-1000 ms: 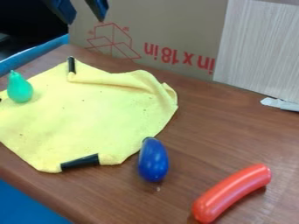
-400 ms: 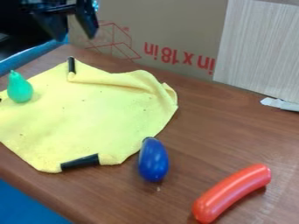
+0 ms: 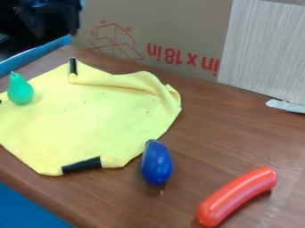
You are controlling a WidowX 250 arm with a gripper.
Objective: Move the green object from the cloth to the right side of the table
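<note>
My black gripper hangs at the upper left, open with its two fingers apart, behind and above the table's far left edge. The green pear-shaped object stands upright near the left edge of the yellow cloth, in front of and to the left of the gripper and apart from it. The cloth lies spread over the left part of the brown table, its far right edge bunched into folds.
A blue eggplant-shaped toy lies by the cloth's right front edge. A red curved sausage-like toy lies at the front right. Cardboard and a pale panel stand along the back, with a whitish scrap at the panel's foot.
From the top edge, my gripper has come lower into view and then shifted a little left. The pear, cloth and other toys have stayed put.
</note>
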